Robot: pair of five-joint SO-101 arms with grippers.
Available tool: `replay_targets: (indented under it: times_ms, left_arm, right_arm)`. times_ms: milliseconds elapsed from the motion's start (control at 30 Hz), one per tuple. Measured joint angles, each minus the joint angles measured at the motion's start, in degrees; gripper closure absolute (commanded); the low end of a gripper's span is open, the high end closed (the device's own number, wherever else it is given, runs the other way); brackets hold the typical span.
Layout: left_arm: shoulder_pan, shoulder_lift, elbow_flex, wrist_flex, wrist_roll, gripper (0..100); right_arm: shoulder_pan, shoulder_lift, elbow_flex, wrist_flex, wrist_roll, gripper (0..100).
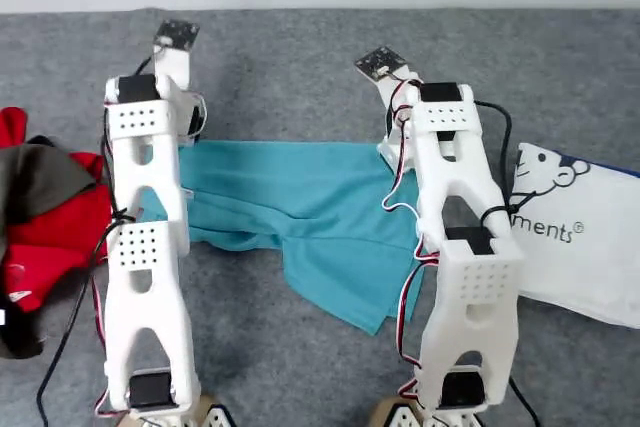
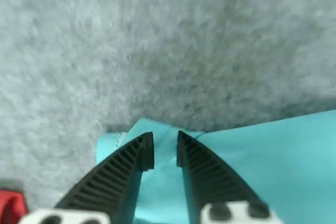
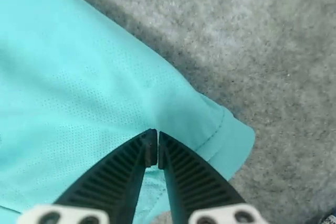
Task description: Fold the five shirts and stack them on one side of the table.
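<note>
Now: left gripper (image 2: 164,150) at one corner of teal shirt (image 1: 300,197), jaws narrowly parted; right gripper (image 3: 157,148) at another corner, jaws pinched on fabric.

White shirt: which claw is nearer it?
Right. The right gripper is on the teal shirt, at the end beside the white shirt; the left gripper, at the far end.

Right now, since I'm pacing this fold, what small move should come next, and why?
Probably close the left gripper on the corner of the teal shirt: its jaws stand slightly apart over that corner, while the right gripper looks pinched shut on the shirt's other edge.
</note>
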Motion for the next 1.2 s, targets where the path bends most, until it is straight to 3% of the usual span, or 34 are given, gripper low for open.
replay_targets:
  times_ms: [600,833,1200]
  left_arm:
    - [-14.6,1.6,-3.5,4.3,0.2,90]
    - [-14.1,0.2,-7.9,4.9,0.2,92]
    - [-6.3,-5.5,-8.0,4.9,0.2,92]
  right_arm:
    - [7.9,0.7,0.0,3.4,3.3,99.0]
    - [7.4,0.4,0.0,3.9,3.3,99.0]
    - [-4.2,-5.5,0.0,-2.8,3.4,99.0]
